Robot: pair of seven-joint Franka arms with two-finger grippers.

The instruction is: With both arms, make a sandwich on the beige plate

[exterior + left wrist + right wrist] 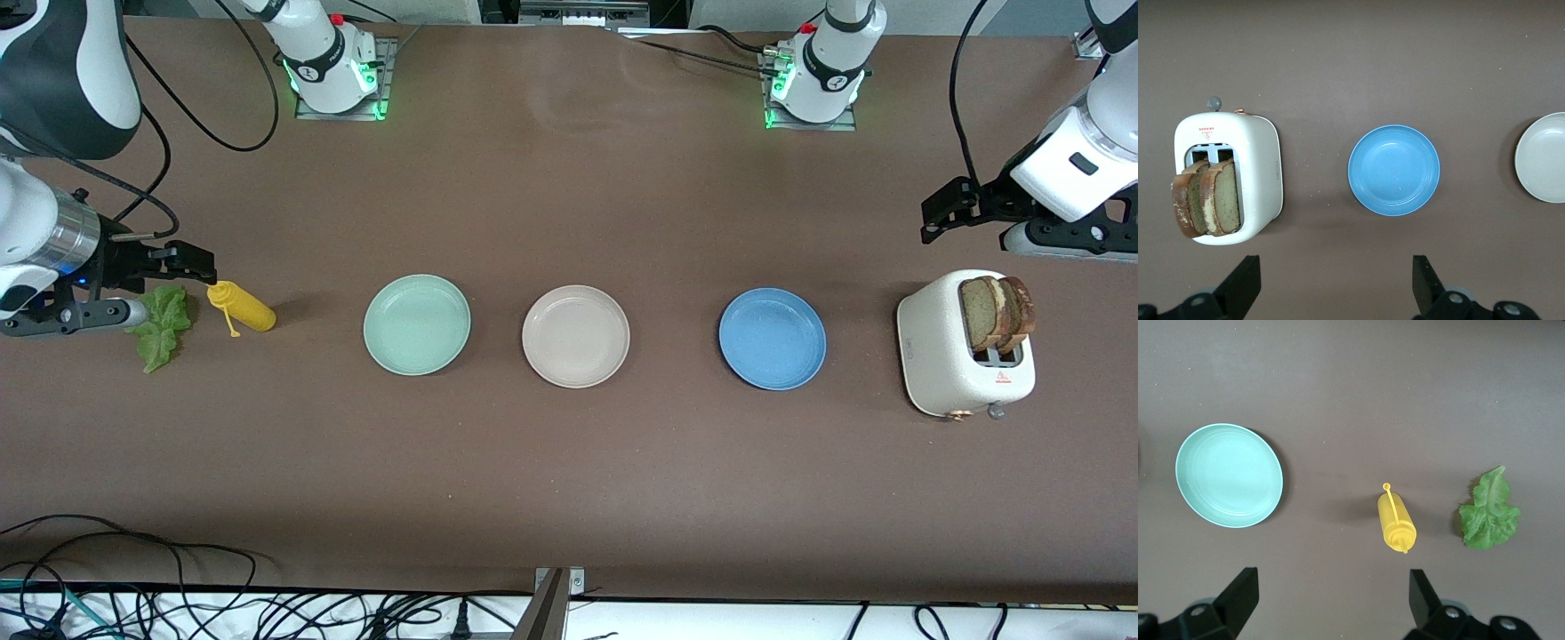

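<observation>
The round, shallow beige plate (575, 336) sits empty between the mint green plate (417, 324) and blue plate (772, 338). Two bread slices (996, 313) stand upright in the toaster (951, 364); the lettuce leaf (163, 325) lies flat. The left gripper (944, 213) and right gripper (197, 263) hover spread, empty.

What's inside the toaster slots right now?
Two bread slices stand upright in the white toaster, one per slot, sticking out above the top. Their lower parts are hidden inside the slots.

mint plate (417, 324), blue plate (772, 338), toaster (942, 364), mustard bottle (242, 308).
</observation>
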